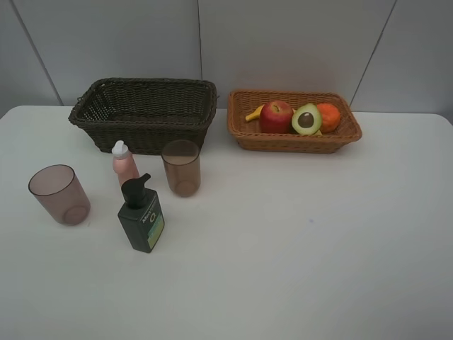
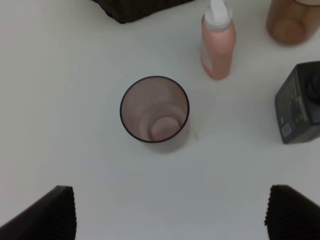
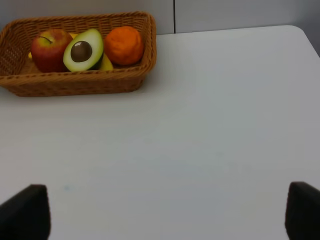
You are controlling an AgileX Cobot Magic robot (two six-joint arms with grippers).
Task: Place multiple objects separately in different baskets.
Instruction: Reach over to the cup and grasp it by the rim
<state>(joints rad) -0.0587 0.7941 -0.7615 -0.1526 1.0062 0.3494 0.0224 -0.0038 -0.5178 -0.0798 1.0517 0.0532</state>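
Observation:
The light tan basket (image 1: pixel 294 142) holds the red apple (image 1: pixel 276 116), halved avocado (image 1: pixel 306 119), orange (image 1: pixel 328 116) and banana (image 1: pixel 254 112). The dark brown basket (image 1: pixel 144 113) looks empty. In front of it stand a brownish-pink cup (image 1: pixel 181 167), the pink bottle (image 1: pixel 124 163), the dark green pump bottle (image 1: pixel 141 215) and a second cup (image 1: pixel 59 194). My left gripper (image 2: pixel 170 215) is open above the table, just short of that second cup (image 2: pixel 154 110). My right gripper (image 3: pixel 162 212) is open over bare table, well away from the tan basket (image 3: pixel 75 82). Neither arm shows in the exterior view.
The white table (image 1: pixel 318 241) ends at a grey panelled wall behind the baskets. In the left wrist view the pink bottle (image 2: pixel 218 42), the pump bottle (image 2: pixel 300 102) and the other cup (image 2: pixel 292 20) stand beyond and to one side of the near cup.

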